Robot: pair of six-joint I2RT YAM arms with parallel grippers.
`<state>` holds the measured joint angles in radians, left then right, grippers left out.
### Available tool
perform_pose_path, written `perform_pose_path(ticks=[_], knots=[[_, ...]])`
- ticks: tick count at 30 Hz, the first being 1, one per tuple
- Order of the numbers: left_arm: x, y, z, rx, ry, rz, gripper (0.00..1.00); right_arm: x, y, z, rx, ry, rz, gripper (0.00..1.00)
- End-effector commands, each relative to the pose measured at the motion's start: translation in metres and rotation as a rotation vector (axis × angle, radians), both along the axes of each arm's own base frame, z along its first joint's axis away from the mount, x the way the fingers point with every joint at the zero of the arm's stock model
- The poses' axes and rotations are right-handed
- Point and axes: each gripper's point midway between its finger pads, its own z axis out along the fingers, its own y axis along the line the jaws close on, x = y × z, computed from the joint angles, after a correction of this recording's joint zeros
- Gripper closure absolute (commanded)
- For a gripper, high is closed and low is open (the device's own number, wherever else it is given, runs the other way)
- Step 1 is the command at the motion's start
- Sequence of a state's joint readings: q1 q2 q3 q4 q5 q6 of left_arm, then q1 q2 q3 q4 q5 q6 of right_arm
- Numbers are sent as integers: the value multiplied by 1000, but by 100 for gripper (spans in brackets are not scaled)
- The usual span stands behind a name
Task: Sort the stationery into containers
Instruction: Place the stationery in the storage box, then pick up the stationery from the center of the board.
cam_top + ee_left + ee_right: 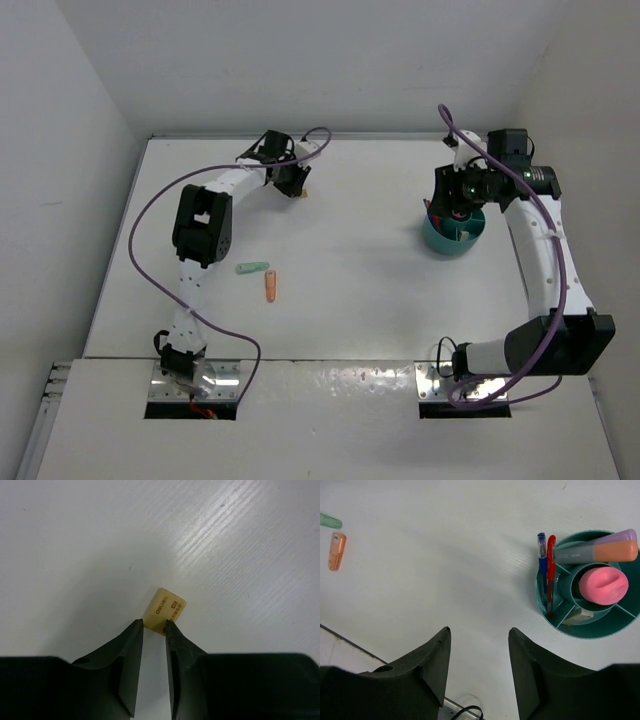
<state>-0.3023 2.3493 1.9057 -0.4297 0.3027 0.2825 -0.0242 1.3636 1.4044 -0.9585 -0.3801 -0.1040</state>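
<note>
A small yellow block [166, 611] lies on the table [350, 310], well left of the teal cup [452, 243]. Its near end sits between the left gripper [155, 625]'s close-drawn jaws; whether they clamp it cannot be told. The right gripper [480, 630], jaws apart and empty, hovers near the cup.

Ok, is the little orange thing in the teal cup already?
No, the orange stub lies out on the white table, far from the teal cup.
</note>
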Motion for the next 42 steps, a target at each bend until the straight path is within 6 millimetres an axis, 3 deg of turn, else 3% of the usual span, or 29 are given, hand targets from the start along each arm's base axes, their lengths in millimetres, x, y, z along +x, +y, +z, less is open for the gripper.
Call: perform_pose_path(ticks=[1, 4, 5, 9, 12, 13, 14, 15, 16, 18, 20, 21, 23, 28, 30, 36, 38, 42], knots=[[1, -3, 4, 16, 17, -21, 70, 5, 10, 15, 43, -13, 8, 52], [-1, -3, 7, 22, 22, -45, 83, 7, 11, 19, 44, -20, 7, 52], [-5, -4, 6, 15, 32, -54, 92, 8, 11, 22, 46, -28, 7, 52], [-13, -12, 49, -82, -60, -84, 97, 4, 30, 30, 97, -33, 62, 51], [-23, -18, 64, -109, -73, -109, 100, 1, 39, 31, 125, -24, 79, 53], [-23, -18, 65, -109, -67, -98, 98, -1, 43, 30, 130, -18, 86, 52], [-21, -19, 67, -108, -70, -87, 81, -3, 45, 29, 136, -10, 89, 52], [-19, -14, 62, -95, -50, -45, 70, -3, 46, 30, 142, -11, 91, 51], [-11, -14, 71, -97, -62, -18, 58, -5, 47, 30, 145, -10, 94, 51], [-8, -11, 52, -85, 39, 81, 49, -8, 48, 29, 142, -9, 100, 49], [-6, -14, 53, -97, 51, 127, 46, -8, 46, 29, 133, -13, 97, 49], [-9, -19, 52, -103, 59, 140, 32, -8, 45, 29, 130, -12, 96, 49], [-7, -19, 49, -92, 39, 217, 26, -8, 45, 28, 127, -13, 97, 49], [-13, -34, 41, -67, 49, 322, 25, -5, 46, 24, 134, 0, 92, 48], [-14, -35, 33, -60, 69, 351, 33, -3, 46, 24, 134, -1, 92, 48], [-13, -27, 16, -1, 63, 426, 36, -3, 46, 22, 133, 7, 91, 48], [-11, -23, 11, 14, 62, 451, 42, -3, 46, 20, 133, 11, 90, 49], [-9, -20, 14, 17, 48, 488, 42, -3, 46, 19, 133, 13, 90, 48]])
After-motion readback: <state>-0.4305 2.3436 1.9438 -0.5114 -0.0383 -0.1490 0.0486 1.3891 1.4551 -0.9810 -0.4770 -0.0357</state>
